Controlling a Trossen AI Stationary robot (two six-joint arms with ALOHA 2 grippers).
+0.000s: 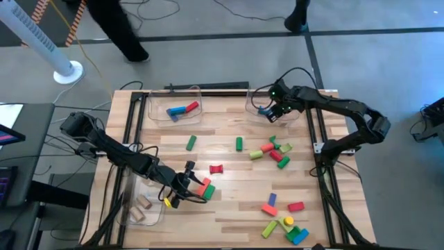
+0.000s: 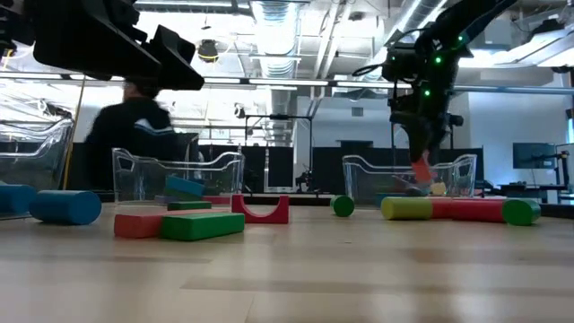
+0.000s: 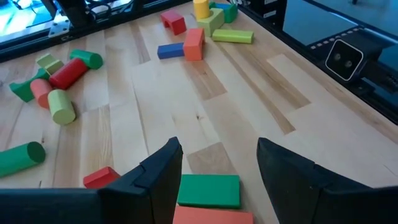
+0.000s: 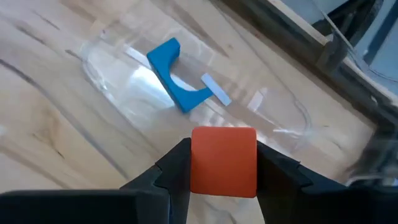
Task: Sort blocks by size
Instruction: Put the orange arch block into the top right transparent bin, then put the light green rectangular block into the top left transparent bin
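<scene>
A wooden table (image 1: 229,201) is seen from above, with both dark arms reaching over it. Three clear bins are set on it: a far left bin (image 1: 173,104) in which a blue and a red block (image 1: 192,107) lie, a far right bin (image 4: 124,87) in which a blue arch block (image 4: 171,74) lies, and a near left bin (image 1: 142,205) in which two plain wood blocks (image 1: 143,203) lie. The right gripper (image 4: 224,171) is held over the far right bin, its fingers closed on an orange block (image 4: 224,160), which is gripped between them above the bin's floor. The left gripper (image 3: 217,171) is raised over the near left part of the table, its fingers spread apart, with a green block (image 3: 209,190) and an orange-red block (image 3: 212,216) lying below them on the wood; nothing is gripped. Loose blocks are scattered over the middle and right of the table: a red arch (image 1: 216,169), two green cylinders (image 1: 238,144), a cluster of red, green and yellow-green pieces (image 1: 274,151), and a nearer group (image 1: 284,222) of blue, orange, red, yellow and green blocks. A person (image 2: 134,135) is seen in the room behind the table.
</scene>
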